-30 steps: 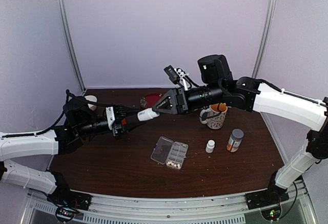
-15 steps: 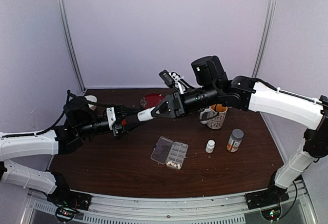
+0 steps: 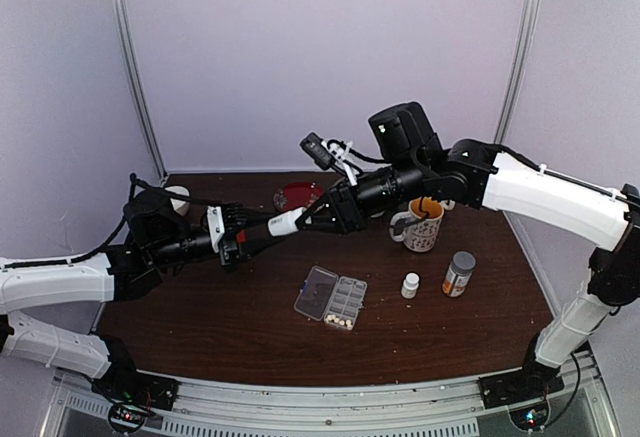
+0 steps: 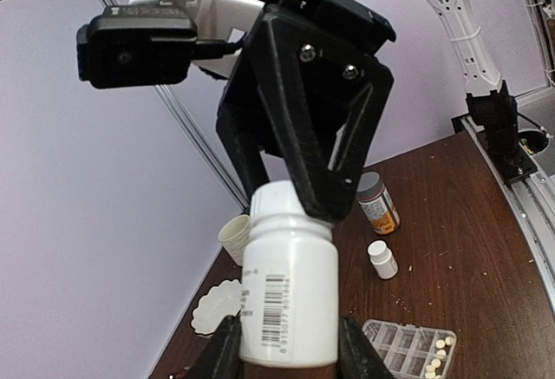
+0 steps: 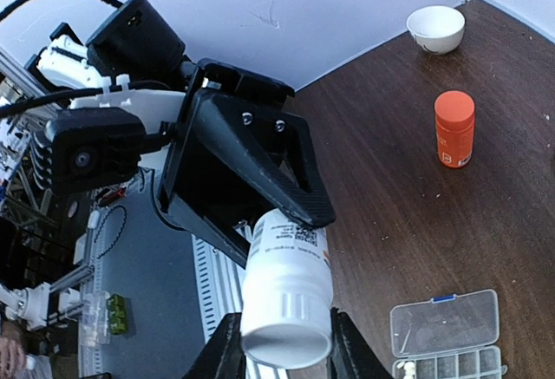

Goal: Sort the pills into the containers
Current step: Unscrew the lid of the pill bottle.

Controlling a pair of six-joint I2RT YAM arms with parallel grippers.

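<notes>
My left gripper (image 3: 272, 227) is shut on a white pill bottle (image 3: 286, 222) and holds it level above the table. My right gripper (image 3: 308, 218) is shut on the bottle's cap. In the left wrist view the bottle (image 4: 290, 284) stands between my left gripper (image 4: 290, 355) jaws, its cap under the right fingers (image 4: 325, 192). In the right wrist view the cap end (image 5: 286, 327) sits in my right gripper (image 5: 286, 351). The clear pill box (image 3: 331, 297) lies open below, with cream pills (image 3: 340, 322) in its near cells; the pills (image 4: 438, 355) also show in the left wrist view.
A mug (image 3: 420, 225), a small white bottle (image 3: 410, 285) and a grey-capped orange bottle (image 3: 459, 273) stand right of the box. A red dish (image 3: 297, 194) and a white cup (image 3: 178, 197) are at the back. An orange bottle (image 5: 454, 127) and a white bowl (image 5: 436, 28) show in the right wrist view.
My right arm has shifted a little to the left and its wrist has turned, and the fingers have closed on the bottle's cap. The left arm and bottle have stayed still.
</notes>
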